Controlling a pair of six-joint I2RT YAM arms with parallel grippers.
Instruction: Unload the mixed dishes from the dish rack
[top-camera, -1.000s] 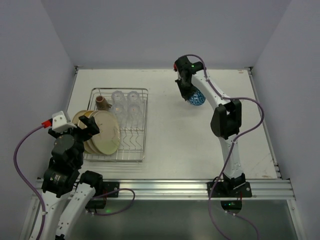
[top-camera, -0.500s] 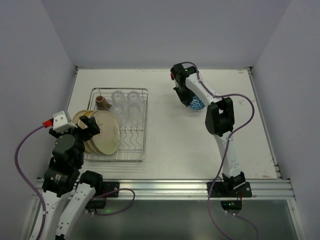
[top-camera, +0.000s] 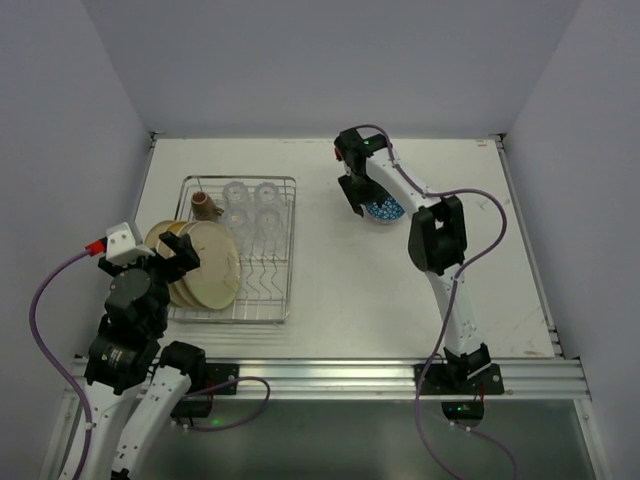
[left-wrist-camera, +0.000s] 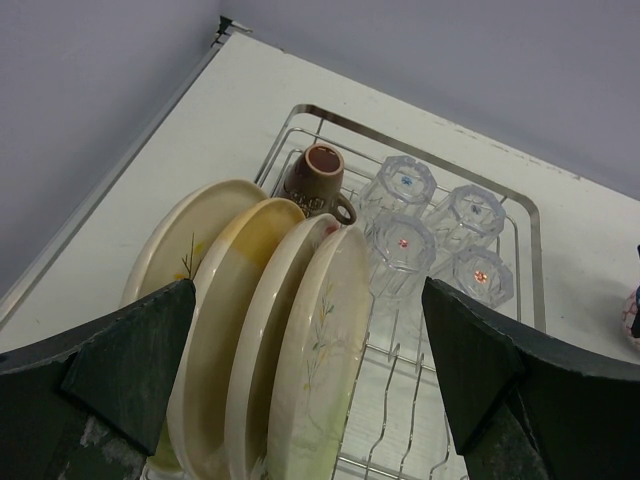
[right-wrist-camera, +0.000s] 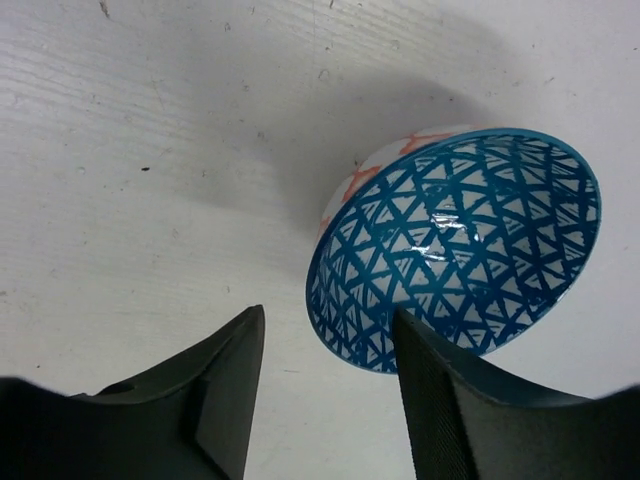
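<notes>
Blue-latticed bowl (right-wrist-camera: 455, 250) tilted on the white counter (right-wrist-camera: 150, 150), well right of the dish rack (top-camera: 291, 250), near rim in the gap between the right jaws, parted partway and gripping nothing. Left jaws spread wide, empty, above four cream plates (left-wrist-camera: 270, 330) standing on edge in the rack, near brown mug (left-wrist-camera: 315, 180) and four clear glasses (left-wrist-camera: 430, 230).

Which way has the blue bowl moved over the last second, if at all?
Yes. In the top view the blue bowl has shifted slightly left, toward the dish rack.
</notes>
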